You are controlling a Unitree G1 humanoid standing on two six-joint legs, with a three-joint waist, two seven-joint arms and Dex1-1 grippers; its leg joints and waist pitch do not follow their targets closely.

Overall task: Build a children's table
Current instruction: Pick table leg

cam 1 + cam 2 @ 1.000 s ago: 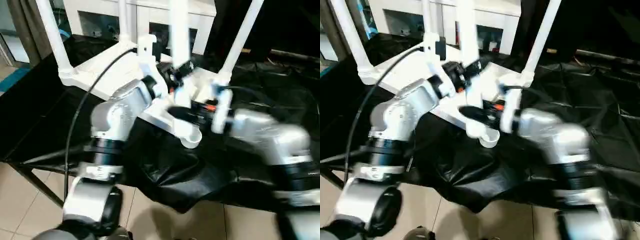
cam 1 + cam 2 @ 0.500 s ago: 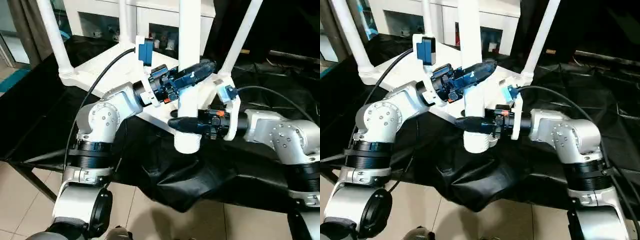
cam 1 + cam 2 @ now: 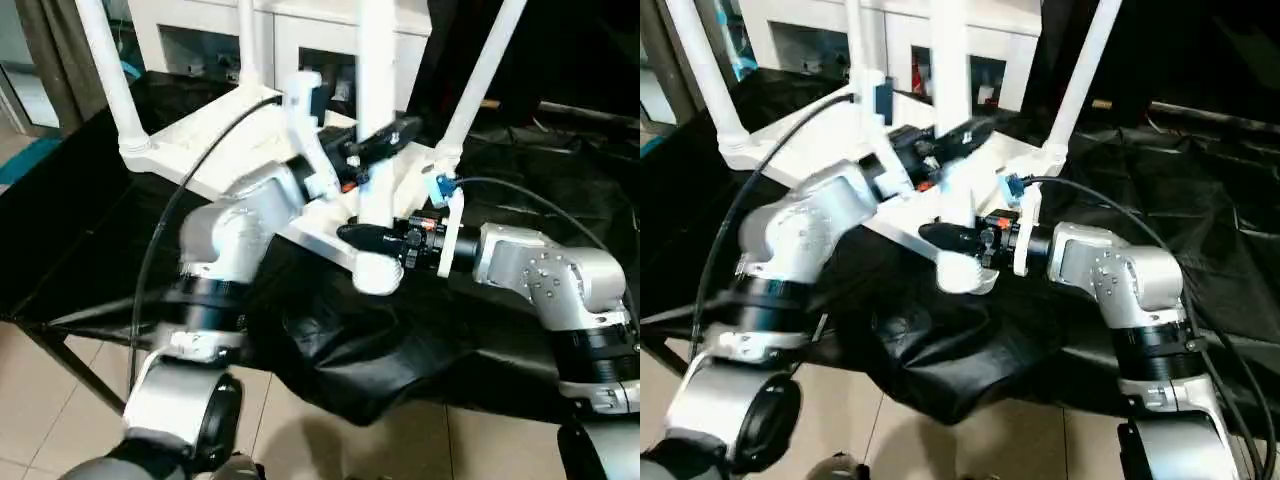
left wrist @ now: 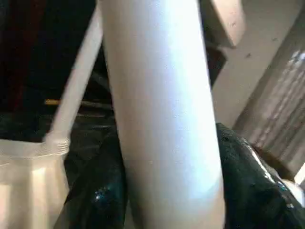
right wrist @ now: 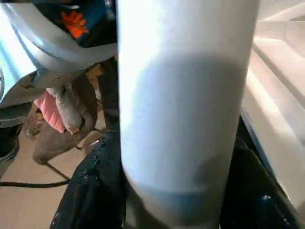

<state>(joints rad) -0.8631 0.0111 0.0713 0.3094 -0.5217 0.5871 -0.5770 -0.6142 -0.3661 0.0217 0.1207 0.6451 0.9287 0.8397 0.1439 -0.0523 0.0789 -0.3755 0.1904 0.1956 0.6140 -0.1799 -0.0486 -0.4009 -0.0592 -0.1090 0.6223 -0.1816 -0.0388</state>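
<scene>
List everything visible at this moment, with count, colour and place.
Tabletop: one, white, upside down on the black sheet.
Fitted legs: three, white, standing up from the tabletop's corner sockets.
Fourth leg: one, white, upright at the near corner socket, held by both grippers.
Sheet: one, black, draped over the work table.
Cabinet: one, white, behind the table.
Floor: beige tiles, below the near edge.
Left gripper: black, clamped on the fourth leg, higher up.
Right gripper: black, clamped on it near the socket.
</scene>
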